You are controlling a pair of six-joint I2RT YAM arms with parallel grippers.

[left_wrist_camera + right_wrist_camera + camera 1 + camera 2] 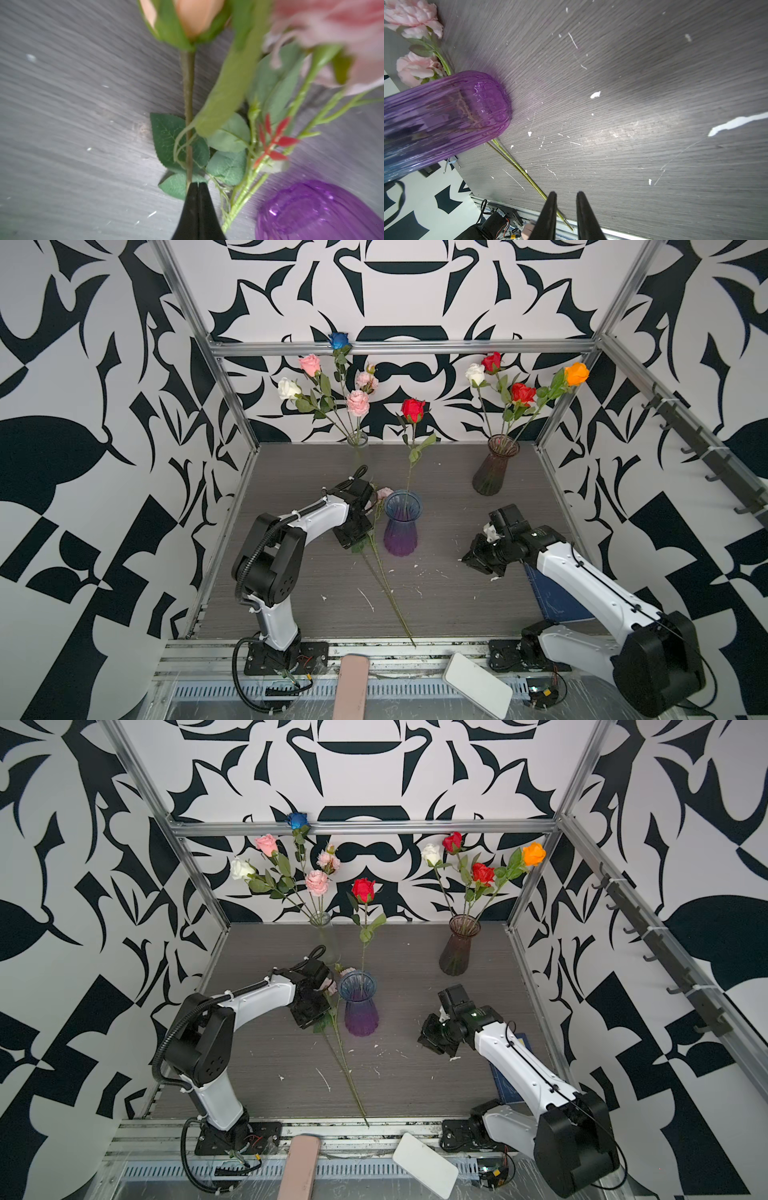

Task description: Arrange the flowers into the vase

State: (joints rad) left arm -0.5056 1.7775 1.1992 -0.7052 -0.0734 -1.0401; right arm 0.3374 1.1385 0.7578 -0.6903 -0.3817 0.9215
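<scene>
Only the left wrist view shows the peach rose (193,18), on the desk (457,593) beside the purple vase (402,526), its stem running loose beneath the clenched left hand (197,185), wrist bent down. The right hand (566,194) hovers released, empty.

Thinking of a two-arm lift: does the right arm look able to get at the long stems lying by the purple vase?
Probably yes: the stems lie on bare table, and nothing stands between them and the right gripper, whose jaws are open.
</scene>
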